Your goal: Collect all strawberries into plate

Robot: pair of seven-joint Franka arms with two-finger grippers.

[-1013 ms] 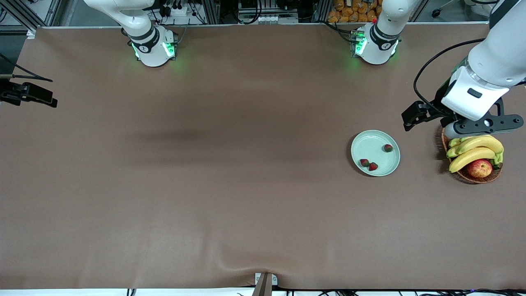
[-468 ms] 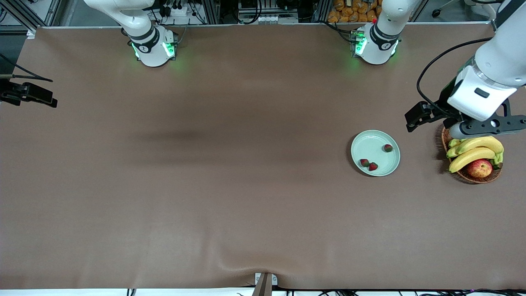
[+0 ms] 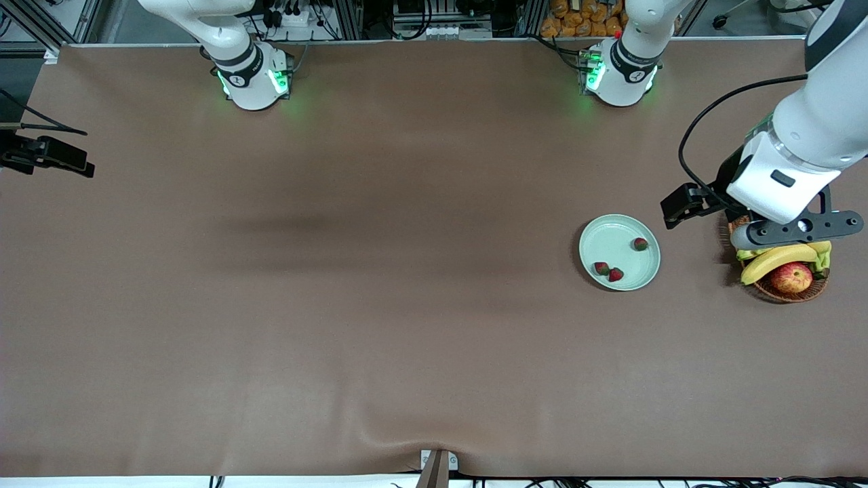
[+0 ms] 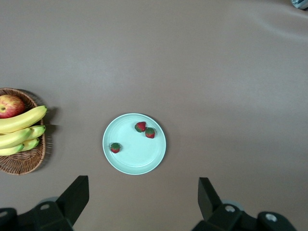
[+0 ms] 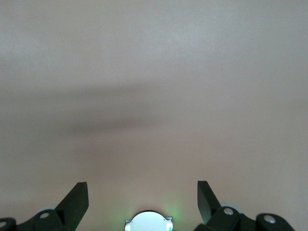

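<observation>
all three strawberries [image 3: 616, 264] lie in the plate [image 3: 610, 238]: two touching at its 7 o'clock, one at 3. the left gripper [image 4: 143, 202] hangs spread wide and empty over the basket [image 3: 790, 293]. the right gripper [image 5: 142, 201], also wide and empty, waits over bare table.

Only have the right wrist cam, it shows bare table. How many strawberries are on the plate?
Observer: All three strawberries lie in the plate; none on the table.
Operator: Where's the left hand?
Observer: The left hand is up over the wicker basket beside the plate, open and holding nothing.
Operator: Is my right hand near any of that?
Observer: No. The right hand waits open by its own base; the plate sits toward the left arm's end of the table.
</observation>
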